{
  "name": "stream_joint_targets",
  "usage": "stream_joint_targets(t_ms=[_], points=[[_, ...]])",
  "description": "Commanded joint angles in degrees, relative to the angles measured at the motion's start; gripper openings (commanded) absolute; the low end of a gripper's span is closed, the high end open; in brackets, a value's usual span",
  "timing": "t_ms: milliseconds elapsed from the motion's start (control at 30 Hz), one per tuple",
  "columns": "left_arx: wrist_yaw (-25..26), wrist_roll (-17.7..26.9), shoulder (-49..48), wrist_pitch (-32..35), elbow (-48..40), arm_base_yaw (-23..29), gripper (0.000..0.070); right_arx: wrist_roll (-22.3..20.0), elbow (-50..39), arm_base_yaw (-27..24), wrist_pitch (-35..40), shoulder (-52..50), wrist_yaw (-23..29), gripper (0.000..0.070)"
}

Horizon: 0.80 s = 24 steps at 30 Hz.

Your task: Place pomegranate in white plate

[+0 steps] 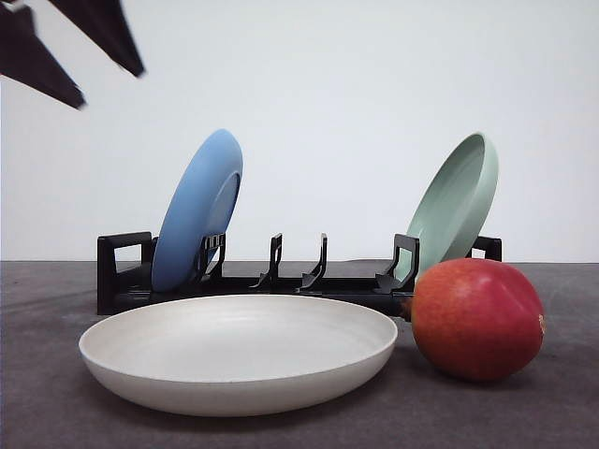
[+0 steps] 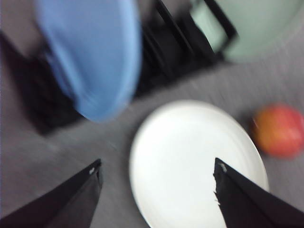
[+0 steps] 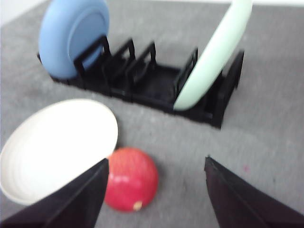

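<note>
From the front, the pomegranate (image 1: 477, 319) sits on the grey tabletop (image 1: 562, 412) just beside the right rim of the white plate (image 1: 239, 353), close to touching it or barely apart. Behind both stands a black dish rack (image 1: 122, 271) with a blue plate (image 1: 197, 210) leaning in its left end and a pale green plate (image 1: 455, 204) leaning in its right end. Two dark fingers of the left gripper (image 1: 112, 84) show high in the upper left of this view, above the rack's left end and well clear of the fruit.

The left wrist view, blurred, looks down on the bare inside of the white plate (image 2: 194, 161), lying between and beyond the two spread fingers of the left gripper (image 2: 156, 175). The pomegranate (image 2: 279, 130) lies off to one side, outside the fingers' span. The blue plate (image 2: 90, 57) and pale green plate (image 2: 251, 26) stand beyond.

The right wrist view shows the fruit's pale nub end. Here the pomegranate (image 3: 130, 179) lies just inside one finger of the right gripper (image 3: 154, 164), partly hidden by it, with the fingers wide apart and gripping nothing. The white plate (image 3: 57, 142) adjoins the fruit; the dish rack (image 3: 156, 83) stands farther off.
</note>
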Motion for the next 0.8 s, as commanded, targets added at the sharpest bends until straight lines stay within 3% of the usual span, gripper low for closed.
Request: stream_joint_targets(t_ms=[0, 233, 467, 767], points=[[0.2, -0.9, -1.4, 2.2, -1.3, 1.4, 0.0435, 0.6, 0.9, 0.3, -0.3, 0.2, -0.3, 0.0406], [0.2, -2.0, -10.8, 11.6, -11.0, 7.9, 0.0435, 1.1, 0.9, 0.3, -1.5, 0.9, -5.4, 0.0416], [0.1, -3.9, -15.6, 9.2, -13.0, 10.4, 0.0435, 7.3, 1.6, 3.3, -2.8, 7.9, -8.1, 0.0429], [0.1, -4.1, -16.4, 8.5, -13.0, 10.5, 0.0435, 7.9, 8.8, 12.1, -6.3, 26.6, 0.6, 0.043]])
